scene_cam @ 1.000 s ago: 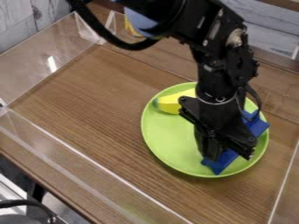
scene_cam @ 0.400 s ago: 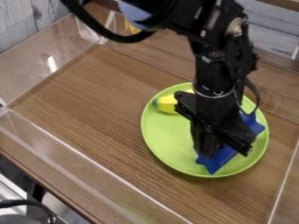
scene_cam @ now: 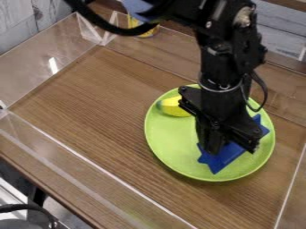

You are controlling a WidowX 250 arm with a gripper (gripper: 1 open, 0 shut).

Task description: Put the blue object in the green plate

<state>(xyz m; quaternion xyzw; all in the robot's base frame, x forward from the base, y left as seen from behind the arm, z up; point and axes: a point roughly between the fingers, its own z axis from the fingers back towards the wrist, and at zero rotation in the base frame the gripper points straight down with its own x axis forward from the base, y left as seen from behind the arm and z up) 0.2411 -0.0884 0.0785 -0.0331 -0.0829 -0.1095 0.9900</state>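
My tool (scene_cam: pixel 223 143) points straight down over the right half of the green plate (scene_cam: pixel 170 143), its jaws drawn together. The blue object (scene_cam: pixel 227 158) hangs tilted from the jaws over the plate, not yet laid down; the tool body hides the contact. A yellow piece (scene_cam: pixel 174 106) sits at the plate's far rim, partly behind my arm. The plate rests on the wooden table (scene_cam: pixel 84 107), inside clear walls.

Step in hand, as I judge it: the placing itself, with the block already over the plate. The next move calls for lowering and release, then a straight vertical lift so that I do not drag the block across the plate.
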